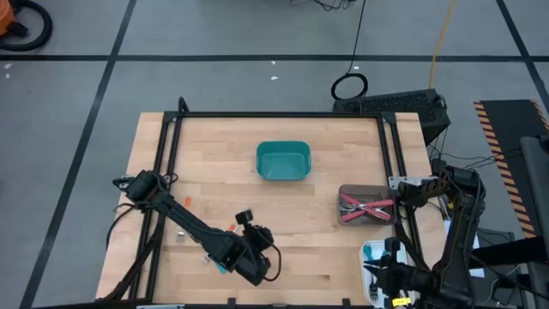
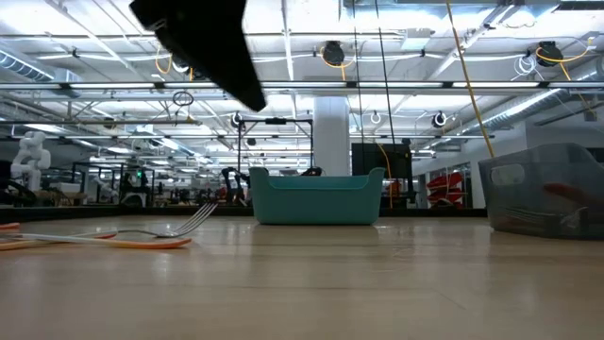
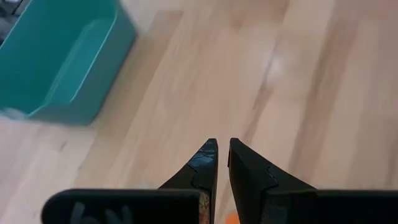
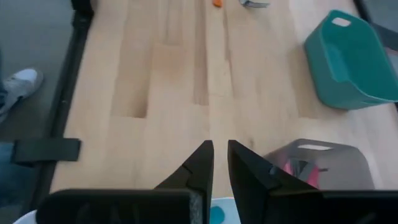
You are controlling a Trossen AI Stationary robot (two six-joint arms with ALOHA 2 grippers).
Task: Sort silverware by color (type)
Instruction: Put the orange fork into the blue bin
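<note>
Wood table (image 1: pixel 326 215), high view: teal bin (image 1: pixel 283 160) centre, grey bin (image 1: pixel 367 206) holding red-handled pliers (image 1: pixel 364 207). Low view alone shows an orange-handled fork (image 2: pixel 113 236) lying flat. Left wrist: left gripper (image 3: pixel 222 152) nearly closed, empty. Right wrist: right gripper (image 4: pixel 220 152) likewise, above the grey bin.

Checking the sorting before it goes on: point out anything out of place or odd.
Nothing is spilled or damaged. A few forks still lie loose on the table near the left claw, unsorted. The teal bin looks empty, while the grey bin holds red-handled pliers.
</note>
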